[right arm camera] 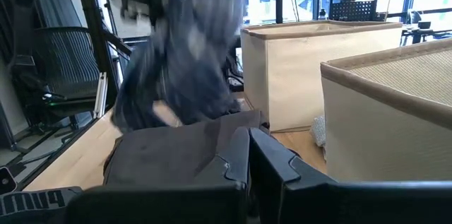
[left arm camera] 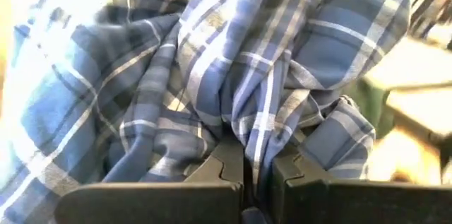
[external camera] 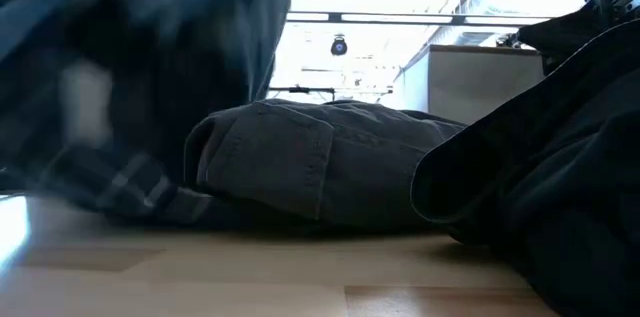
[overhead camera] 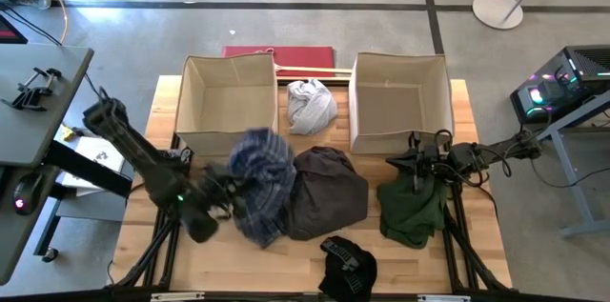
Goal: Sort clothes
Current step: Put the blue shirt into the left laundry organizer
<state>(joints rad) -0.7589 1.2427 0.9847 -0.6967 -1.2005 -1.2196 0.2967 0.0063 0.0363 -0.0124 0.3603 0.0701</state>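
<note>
left gripper [left arm camera: 256, 174] jaws clamp plaid shirt [overhead camera: 262, 183] beside box [overhead camera: 229, 102].

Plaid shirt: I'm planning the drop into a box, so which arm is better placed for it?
Left. Its hand is already shut on the plaid shirt, lifted just in front of the left box. The right hand sits over the dark green garment.
</note>
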